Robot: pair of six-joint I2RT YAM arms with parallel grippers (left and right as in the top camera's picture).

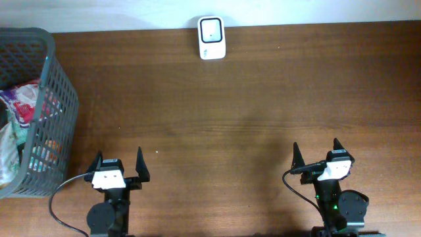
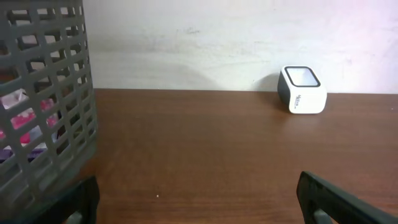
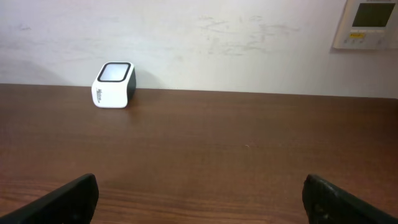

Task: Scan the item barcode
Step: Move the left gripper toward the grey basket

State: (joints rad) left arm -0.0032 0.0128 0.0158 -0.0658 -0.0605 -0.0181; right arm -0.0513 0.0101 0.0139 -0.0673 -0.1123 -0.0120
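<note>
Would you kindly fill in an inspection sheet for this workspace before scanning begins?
Surface: brown wooden table, no marks seen.
Job's things: scanner at the far edge; packets in the grey basket on the left.
Clutter: nothing seen.
Grippers: left gripper and right gripper open, empty, at the near edge.
Cables: left cable and right cable, black, loop beside the arms.
Surroundings: white wall with a wall panel.

Brown wood table. White scanner at the far edge, well ahead of left gripper, off to its right. Grey mesh basket near its left side.
</note>
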